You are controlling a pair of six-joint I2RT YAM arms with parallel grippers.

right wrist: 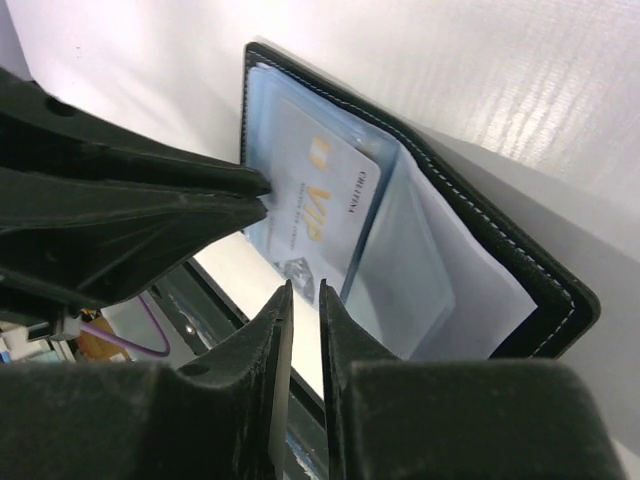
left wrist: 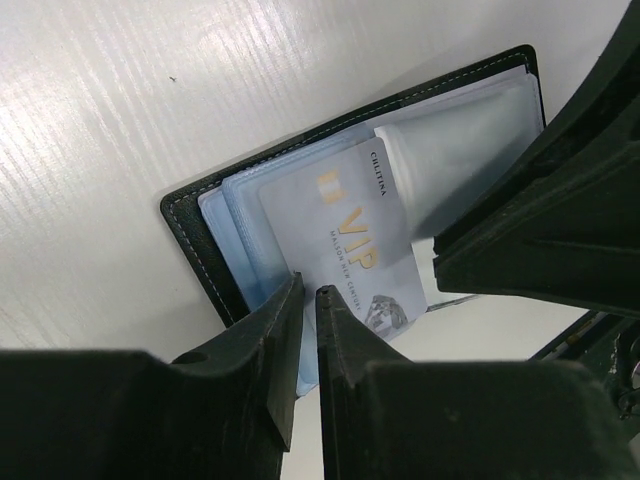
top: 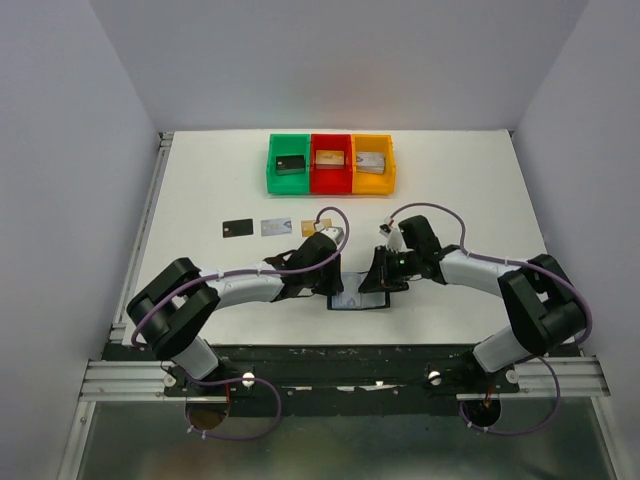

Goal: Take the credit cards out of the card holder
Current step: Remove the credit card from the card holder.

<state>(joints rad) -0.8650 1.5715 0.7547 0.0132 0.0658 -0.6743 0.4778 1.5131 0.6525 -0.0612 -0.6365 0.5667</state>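
The black card holder (top: 358,301) lies open on the table near the front edge, blue-grey sleeves up. It also shows in the left wrist view (left wrist: 190,225) and the right wrist view (right wrist: 520,262). A pale silver-blue credit card with gold "VIP" lettering (left wrist: 350,230) sticks partly out of a sleeve. My left gripper (left wrist: 308,292) is shut on that card's edge; its fingers (right wrist: 230,195) pinch the card (right wrist: 320,200). My right gripper (right wrist: 300,288) is slightly open and empty at the holder's right side (top: 380,278). A black card (top: 237,228), a silver-grey card (top: 274,227) and a tan card (top: 308,226) lie in a row.
Green (top: 289,163), red (top: 331,163) and yellow (top: 372,163) bins stand side by side at the back, each holding a block. The table's front edge and the arm rail lie just in front of the card holder. White walls enclose the table.
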